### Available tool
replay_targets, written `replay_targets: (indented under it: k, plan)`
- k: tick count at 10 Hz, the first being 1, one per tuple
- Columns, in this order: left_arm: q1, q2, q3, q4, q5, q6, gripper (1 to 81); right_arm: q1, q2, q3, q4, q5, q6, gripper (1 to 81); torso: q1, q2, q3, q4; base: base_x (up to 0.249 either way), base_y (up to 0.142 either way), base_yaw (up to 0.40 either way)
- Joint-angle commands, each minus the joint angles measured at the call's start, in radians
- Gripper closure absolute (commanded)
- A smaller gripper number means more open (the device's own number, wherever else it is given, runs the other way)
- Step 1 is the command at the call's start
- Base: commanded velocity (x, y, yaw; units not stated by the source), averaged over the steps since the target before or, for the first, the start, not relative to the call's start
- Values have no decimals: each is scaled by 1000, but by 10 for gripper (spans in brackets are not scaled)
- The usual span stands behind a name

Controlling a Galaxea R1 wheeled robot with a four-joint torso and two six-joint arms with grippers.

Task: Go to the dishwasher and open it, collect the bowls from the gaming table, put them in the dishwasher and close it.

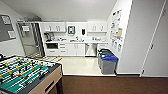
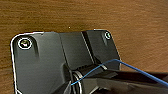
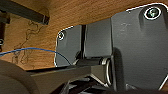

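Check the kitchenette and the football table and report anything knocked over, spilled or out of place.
Nothing stands out. The dishwasher under the counter is shut, the two bins stand upright by the right wall, and the pale floor shows no spill. The football table looks level.

One table-football table (image 1: 27,75) stands at the near left. Beyond it, along the far kitchen counter (image 1: 75,42), there is one stainless-steel dishwasher (image 1: 90,49). Right of the dishwasher stand two bins: one with a green lid (image 1: 104,52) and one with a blue lid (image 1: 109,63).
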Motion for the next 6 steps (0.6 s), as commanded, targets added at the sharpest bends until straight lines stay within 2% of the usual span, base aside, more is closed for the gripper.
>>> replay_targets:
  k: [1, 6]
  plan:
    - [-61, -16, 23, -6, 56, 2, 10, 49, -13, 13, -19, -50, -6, 10, 0, 0, 0, 0, 114, 0, 0]
    - [-61, -16, 20, -6, 51, 2, 10, 49, -11, 10, -17, -48, -5, 10, 0, 0, 0, 0, 135, 0, 0]
